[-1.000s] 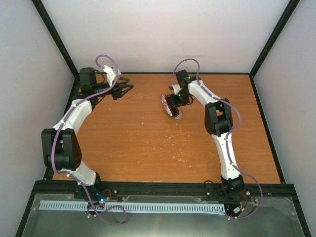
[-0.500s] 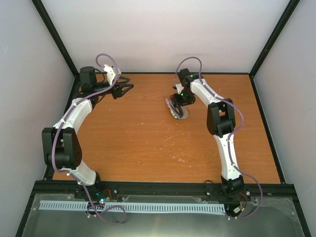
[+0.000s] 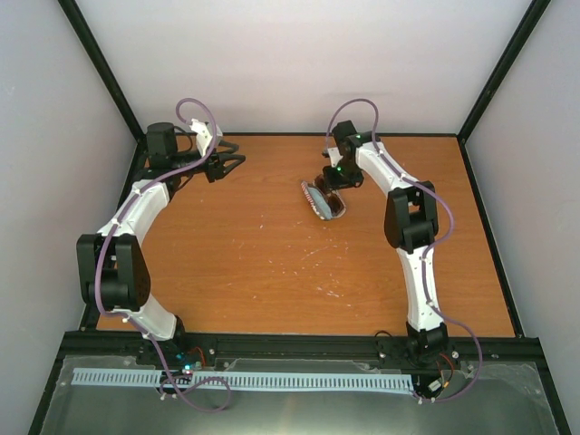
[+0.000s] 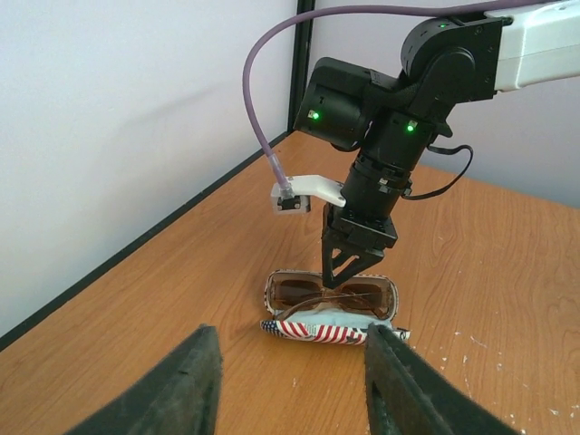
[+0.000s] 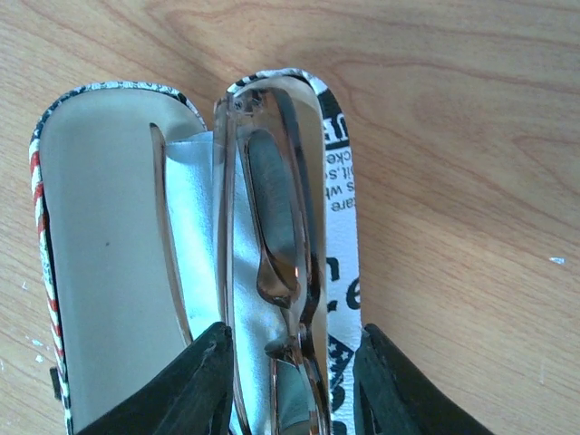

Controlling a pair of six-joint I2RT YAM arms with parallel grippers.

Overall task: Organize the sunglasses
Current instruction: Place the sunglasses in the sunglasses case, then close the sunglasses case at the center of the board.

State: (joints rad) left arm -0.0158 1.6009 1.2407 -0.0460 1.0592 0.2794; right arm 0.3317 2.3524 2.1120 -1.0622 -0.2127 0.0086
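The sunglasses [image 5: 281, 245] with a reddish-brown frame stand folded inside the open striped case [image 5: 337, 227], on a light blue cloth [image 5: 195, 227]. In the left wrist view the sunglasses [image 4: 331, 296] lie in the case [image 4: 317, 330], with my right gripper [image 4: 343, 272] directly above them. My right gripper [image 5: 292, 385] is open, and its fingers straddle the frame and the case wall. In the top view it [image 3: 333, 178] hangs over the case [image 3: 323, 200] at the back middle. My left gripper [image 4: 290, 390] is open and empty, well away at the back left [image 3: 233, 165].
The orange table [image 3: 272, 263] is ringed by a black frame and white walls. The back wall runs close behind the case. A black rail [image 3: 299, 344] crosses the near edge by the arm bases.
My right gripper has moved a little back and to the right. The case with the sunglasses has shifted slightly right with it. The left arm has not moved.
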